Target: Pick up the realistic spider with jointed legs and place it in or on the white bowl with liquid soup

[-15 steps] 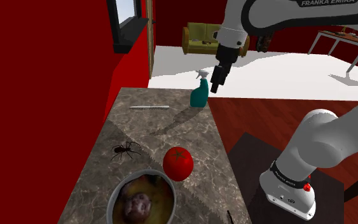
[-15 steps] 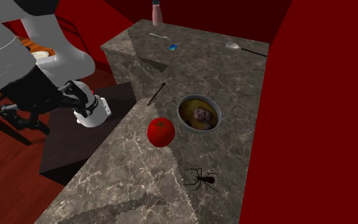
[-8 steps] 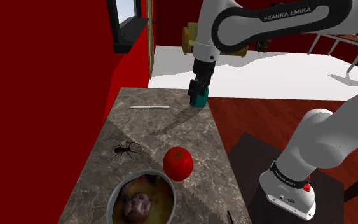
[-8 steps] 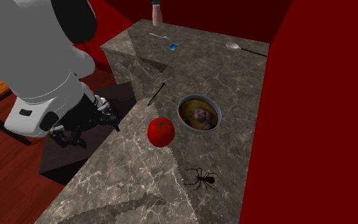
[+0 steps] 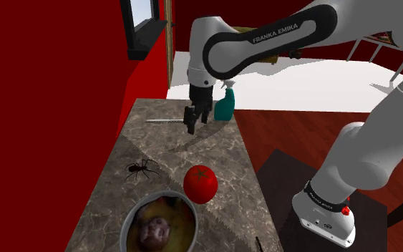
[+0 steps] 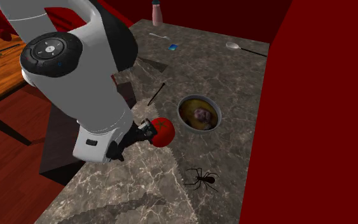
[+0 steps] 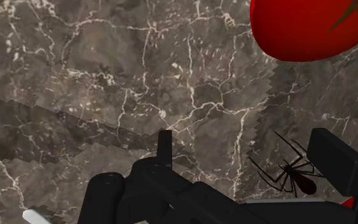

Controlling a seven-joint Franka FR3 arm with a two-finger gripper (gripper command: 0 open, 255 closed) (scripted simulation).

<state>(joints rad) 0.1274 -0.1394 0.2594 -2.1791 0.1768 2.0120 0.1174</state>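
A black spider (image 5: pixel 141 170) lies on the marble counter (image 5: pixel 214 143), between the red wall and a tomato. Nearer the front stands a grey-rimmed bowl (image 5: pixel 160 225) of yellowish soup with a brownish lump in it. My gripper (image 5: pixel 191 126) hangs open above the counter, farther back than the spider and toward the shoulder view's right. In the wrist view the spider (image 7: pixel 292 175) lies on the marble close to one black finger (image 7: pixel 336 158), untouched. The second exterior view has the spider (image 6: pixel 201 179) near the bowl (image 6: pixel 199 113), with my arm over the counter's edge.
A red tomato (image 5: pixel 200 183) sits between spider and counter edge. At the back are a teal spray bottle (image 5: pixel 225 104) and a thin white stick (image 5: pixel 167 121). A black stick (image 6: pixel 156 93), a spoon (image 6: pixel 241 47) and a pink bottle (image 6: pixel 156 11) lie beyond the bowl. A red wall (image 5: pixel 49 129) borders the counter.
The arm has swung toward the shoulder view's left and lower, from by the spray bottle to above the counter. The fingers stay apart. Nothing on the counter has moved.
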